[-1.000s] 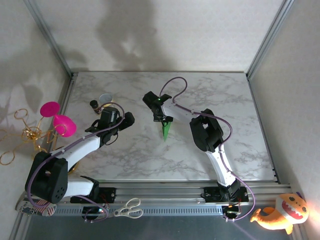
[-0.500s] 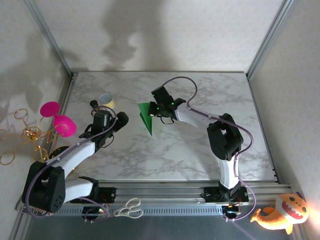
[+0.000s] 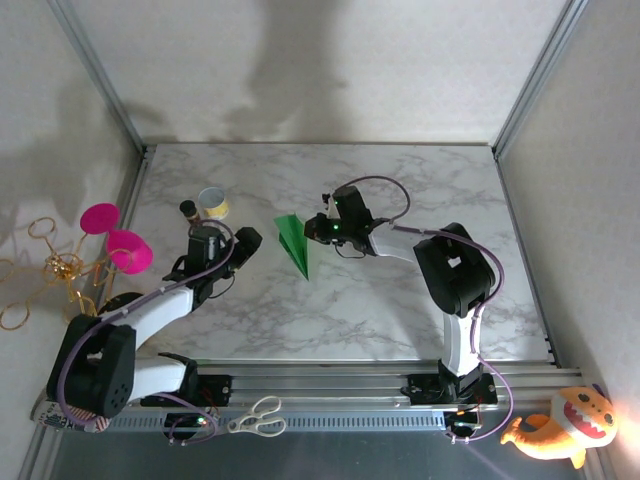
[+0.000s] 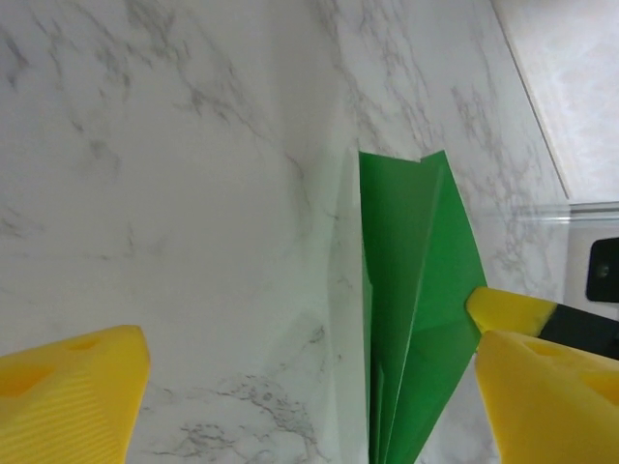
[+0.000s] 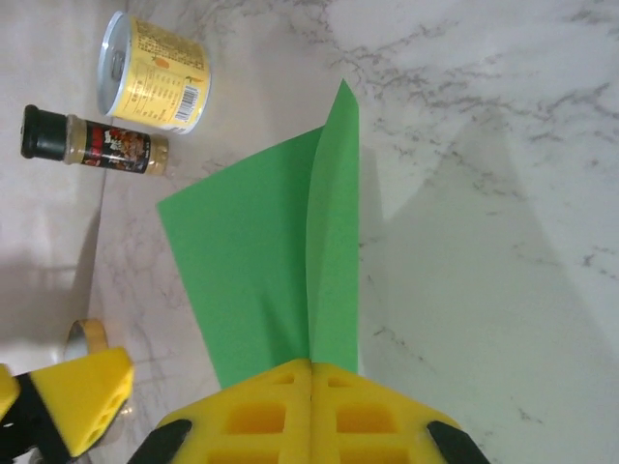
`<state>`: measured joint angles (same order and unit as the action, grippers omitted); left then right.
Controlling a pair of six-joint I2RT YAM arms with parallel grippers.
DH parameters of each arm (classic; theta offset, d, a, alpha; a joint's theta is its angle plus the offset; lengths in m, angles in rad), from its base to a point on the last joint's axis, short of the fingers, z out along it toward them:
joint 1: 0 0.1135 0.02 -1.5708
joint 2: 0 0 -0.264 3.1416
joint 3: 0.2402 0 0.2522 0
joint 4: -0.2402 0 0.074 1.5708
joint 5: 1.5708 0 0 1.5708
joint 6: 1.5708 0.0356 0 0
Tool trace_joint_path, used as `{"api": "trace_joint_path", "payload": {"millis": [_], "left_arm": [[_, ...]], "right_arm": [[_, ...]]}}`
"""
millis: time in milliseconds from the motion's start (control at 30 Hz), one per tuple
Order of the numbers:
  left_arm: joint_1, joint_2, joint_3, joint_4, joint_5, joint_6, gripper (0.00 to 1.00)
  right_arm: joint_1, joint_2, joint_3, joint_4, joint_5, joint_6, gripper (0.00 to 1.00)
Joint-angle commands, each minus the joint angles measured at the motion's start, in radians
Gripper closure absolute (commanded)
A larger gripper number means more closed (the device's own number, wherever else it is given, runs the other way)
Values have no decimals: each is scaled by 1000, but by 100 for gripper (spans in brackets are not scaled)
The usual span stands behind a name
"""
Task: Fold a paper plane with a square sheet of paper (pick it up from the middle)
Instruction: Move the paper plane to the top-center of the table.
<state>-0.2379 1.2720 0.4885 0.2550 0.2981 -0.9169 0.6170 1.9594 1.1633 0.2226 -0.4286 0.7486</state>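
While right tool [image 5: 309, 372] pinches paper plane [image 3: 293, 245], swung leftward, nearer left tool [image 3: 243, 241]

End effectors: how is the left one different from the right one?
The left end effector has its yellow fingers spread wide apart; the right end effector has its fingers pressed together. The left one grips nothing, while the right one pinches the bright-green folded paper plane. Both have yellow fingers and are close to the plane above the white marble table.
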Motion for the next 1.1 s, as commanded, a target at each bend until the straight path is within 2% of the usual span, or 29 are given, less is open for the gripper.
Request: {"api": "trace_joint_path", "payload": {"millis": [0,167,367,533,733,1067], "left_arm": [[-29,49,-11,122,84,-59,19],[-82,125,0,186,103,-91,29],[-147,224,61,195,112,-94,32],[-175,288,102,212,127,-99,34],[-196,340,150,196,142,-84,36],[-215,450,283,39,118,-30,52]], "right_arm": [[-26,7,-53,107,-56,35,100],[-49,10,-114,139,-50,40,99],[-65,6,-147,114,-27,17,88],[-67,4,-145,89,-27,-16,82],[-67,19,-128,65,-53,-41,84],[-67,21,-118,44,-46,-61,92]]}}
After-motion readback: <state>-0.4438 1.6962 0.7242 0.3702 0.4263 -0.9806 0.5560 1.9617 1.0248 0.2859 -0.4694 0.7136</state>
